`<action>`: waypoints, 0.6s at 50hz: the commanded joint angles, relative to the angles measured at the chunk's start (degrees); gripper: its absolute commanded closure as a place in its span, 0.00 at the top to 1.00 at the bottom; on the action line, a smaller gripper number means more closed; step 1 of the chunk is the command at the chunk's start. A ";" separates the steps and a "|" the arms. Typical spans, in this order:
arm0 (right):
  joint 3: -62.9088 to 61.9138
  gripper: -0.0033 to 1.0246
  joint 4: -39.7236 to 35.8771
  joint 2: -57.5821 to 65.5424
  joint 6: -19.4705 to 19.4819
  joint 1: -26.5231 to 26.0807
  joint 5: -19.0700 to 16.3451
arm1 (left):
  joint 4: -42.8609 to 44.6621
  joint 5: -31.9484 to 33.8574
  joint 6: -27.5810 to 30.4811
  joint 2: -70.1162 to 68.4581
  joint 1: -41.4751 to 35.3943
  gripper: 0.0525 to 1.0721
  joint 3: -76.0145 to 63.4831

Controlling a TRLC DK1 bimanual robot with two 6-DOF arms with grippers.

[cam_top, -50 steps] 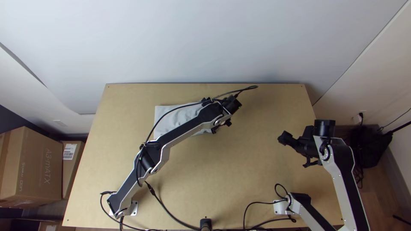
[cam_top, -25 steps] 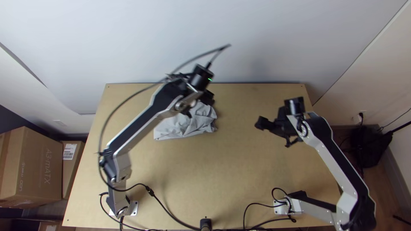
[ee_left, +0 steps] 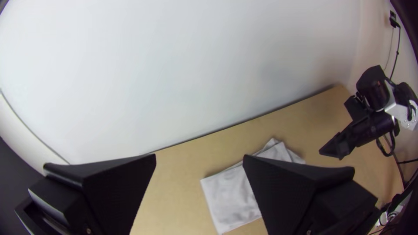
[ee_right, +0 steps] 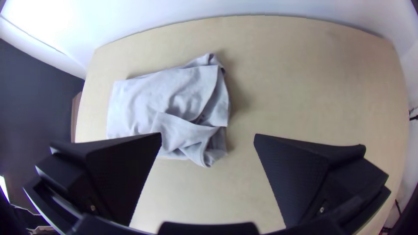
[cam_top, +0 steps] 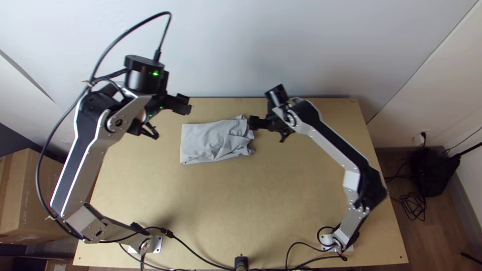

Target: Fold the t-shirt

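Seemingly held aside to give its partner room, the left gripper (ee_left: 199, 157) hung with fingers spread; the right gripper (ee_right: 208, 135), also spread, hovered near the rumpled end of the folded t-shirt (cam_top: 206, 143) on the wooden table (cam_top: 226, 200), likely to neaten it.

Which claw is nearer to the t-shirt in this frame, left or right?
Right. The right claw is by the t-shirt's rumpled end; the left claw hangs raised and farther off, on the side of its smooth end.
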 commanded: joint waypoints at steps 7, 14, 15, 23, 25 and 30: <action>14.30 0.95 -0.79 12.69 0.44 7.21 4.06 | -3.64 2.08 -1.01 -6.24 6.60 0.95 -1.54; 21.33 0.95 -0.88 19.28 -0.35 9.85 6.17 | -4.34 2.61 -0.39 -8.52 9.59 0.95 -2.68; 22.38 0.95 -0.97 20.25 -0.43 10.11 6.43 | -4.34 3.05 -0.31 -8.96 10.29 0.95 -2.95; 27.04 0.95 -1.14 26.14 -1.31 11.87 8.63 | -4.34 4.81 0.84 -10.54 14.25 0.95 -4.79; 27.04 0.95 -1.14 27.19 -1.93 12.04 10.03 | -4.34 4.89 1.01 -10.54 14.86 0.95 -4.88; 25.72 0.95 -2.64 28.33 -2.54 12.04 13.11 | -4.08 4.98 1.71 -10.45 15.65 0.95 -4.88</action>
